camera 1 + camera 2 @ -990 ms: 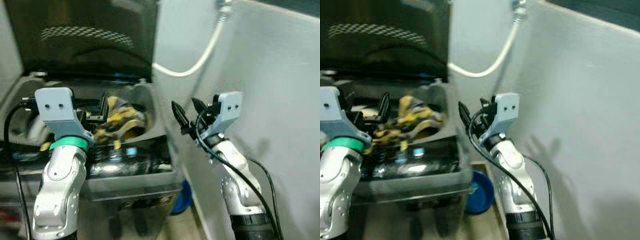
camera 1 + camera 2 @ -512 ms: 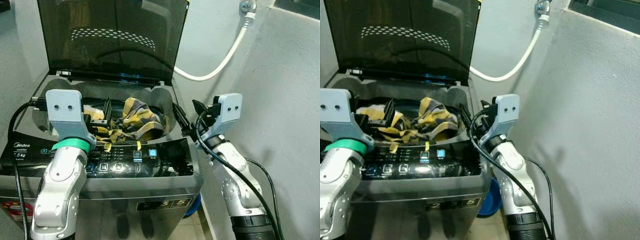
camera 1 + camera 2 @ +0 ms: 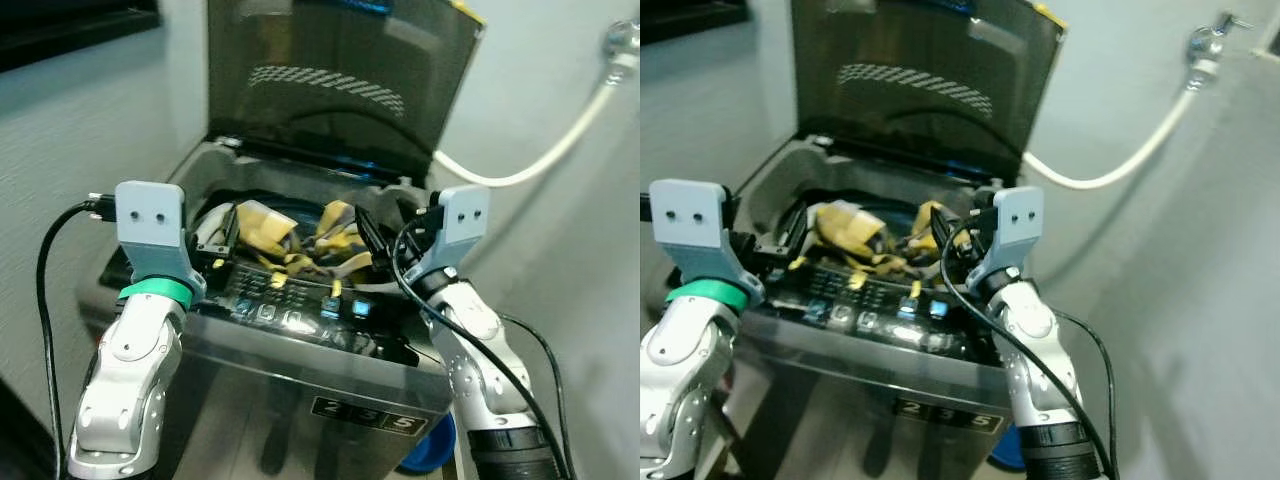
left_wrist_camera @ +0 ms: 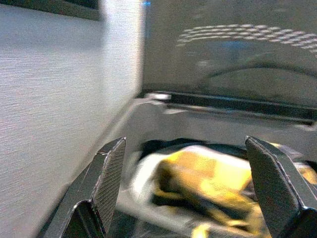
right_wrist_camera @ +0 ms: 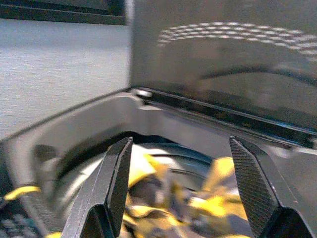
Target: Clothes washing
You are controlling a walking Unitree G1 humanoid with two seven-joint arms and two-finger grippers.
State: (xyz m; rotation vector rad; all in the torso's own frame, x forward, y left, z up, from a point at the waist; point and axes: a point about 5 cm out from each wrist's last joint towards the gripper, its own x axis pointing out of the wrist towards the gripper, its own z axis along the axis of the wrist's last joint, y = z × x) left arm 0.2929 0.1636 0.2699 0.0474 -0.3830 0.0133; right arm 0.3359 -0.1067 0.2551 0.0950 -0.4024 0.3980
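Observation:
A top-loading washing machine [image 3: 330,360] stands with its dark lid [image 3: 330,80] raised. Yellow and grey striped clothes [image 3: 300,235] lie heaped in the drum, spilling toward the control panel [image 3: 300,320]. My left gripper [image 3: 222,240] hovers open at the drum's left edge, nothing between its fingers. At the drum's right edge my right gripper [image 3: 365,232] is also open and holds nothing. The clothes [image 4: 208,183] appear blurred between the left fingers [image 4: 106,183], and in the right wrist view the clothes [image 5: 148,198] lie beyond the right fingers [image 5: 255,188].
A white hose [image 3: 540,165] runs from a wall tap [image 3: 622,40] down behind the machine. A blue basin [image 3: 430,450] sits on the floor at the machine's right. Grey walls close in on the left and right.
The camera has swung left, so the machine now sits centred in front of me and the right wall has slid away. Both grippers stay open, now over the drum's edges.

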